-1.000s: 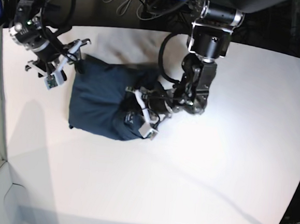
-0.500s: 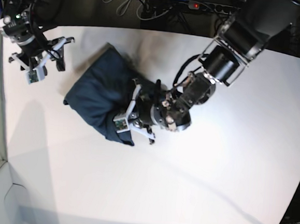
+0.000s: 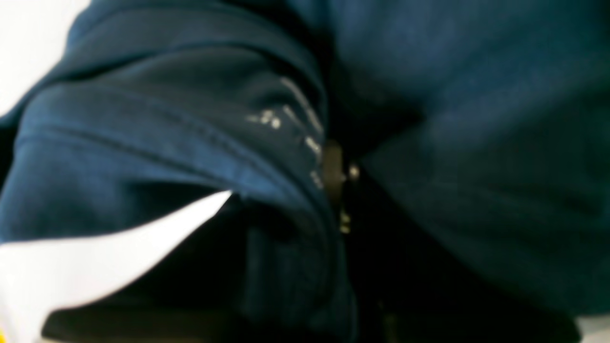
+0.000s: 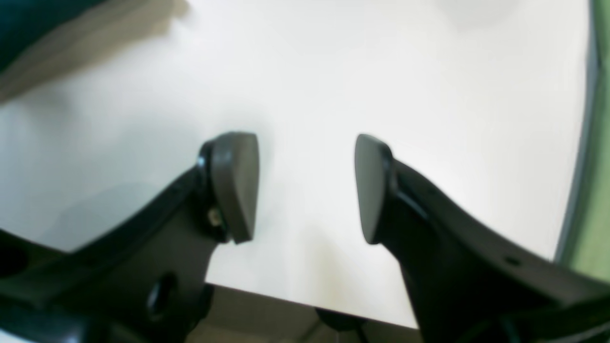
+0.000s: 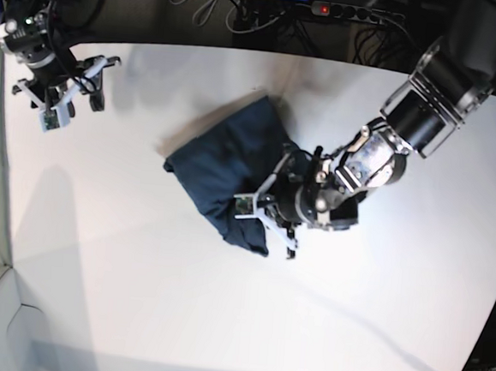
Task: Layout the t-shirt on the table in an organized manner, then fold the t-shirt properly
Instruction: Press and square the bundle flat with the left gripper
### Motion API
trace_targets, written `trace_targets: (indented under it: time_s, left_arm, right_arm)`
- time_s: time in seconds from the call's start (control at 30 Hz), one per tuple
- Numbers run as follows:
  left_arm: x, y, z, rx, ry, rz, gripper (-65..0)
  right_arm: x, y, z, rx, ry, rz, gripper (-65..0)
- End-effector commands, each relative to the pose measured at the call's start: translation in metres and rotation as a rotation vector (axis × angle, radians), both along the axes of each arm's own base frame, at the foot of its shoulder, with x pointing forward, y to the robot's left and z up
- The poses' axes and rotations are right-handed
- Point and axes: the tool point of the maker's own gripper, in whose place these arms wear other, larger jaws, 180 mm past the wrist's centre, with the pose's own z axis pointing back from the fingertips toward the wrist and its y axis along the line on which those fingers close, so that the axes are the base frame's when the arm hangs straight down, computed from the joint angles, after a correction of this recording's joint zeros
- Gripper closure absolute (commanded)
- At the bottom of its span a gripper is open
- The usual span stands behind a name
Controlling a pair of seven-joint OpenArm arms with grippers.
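So my left hand [image 5: 268,208] has a pinch of the t-shirt [image 5: 228,162], right around the neck by the look of it: the wrist cam has the pale label print [image 3: 269,119] bunched just beside the fingertips. The shirt is a crumpled bundle around the middle of the white surface [image 5: 162,290], one part running up toward the far side and a short flap hanging off toward the near side. My right hand [image 4: 305,188] is open with nothing between its fingers, off by the surface's edge, well apart from the cloth.

I'd call this the laying-out step, nowhere near folding. Tips if you're doing the same: don't drag the bundle around by that one pinch, it'll probably just rope up. Bring the right hand over, grab a loose edge away from the left, then ease the two apart low over the surface until the cloth goes flat. Go slow, it's soft and bunches easily. I'd sort the twist at the neck first, since any fold made over it would likely come out crooked.
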Motion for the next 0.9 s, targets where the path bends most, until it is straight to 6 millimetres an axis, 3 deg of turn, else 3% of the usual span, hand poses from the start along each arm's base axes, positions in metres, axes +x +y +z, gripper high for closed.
trace_targets:
  time_s: [0.0,0.4,0.63,0.87]
  left_arm:
    - [0.004,0.032,-0.011,0.158,-0.008,0.017,-0.2]
    - [0.024,-0.057,0.019,0.281,-0.265,-0.164,-0.2]
    - [0.006,-0.103,0.024,0.257,-0.294,-0.254,-0.2]
    - [-0.024,-0.121,0.008,0.317,-0.309,-0.401,-0.2]
  right_arm:
    - [0.005,0.000,0.010,-0.003,-0.040,0.012,-29.2]
    - [0.005,0.000,0.009,-0.005,-0.038,0.011,-29.2]
    - [0.005,0.000,0.009,-0.005,-0.038,0.011,-29.2]
    - [0.005,0.000,0.009,-0.004,-0.038,0.011,-29.2]
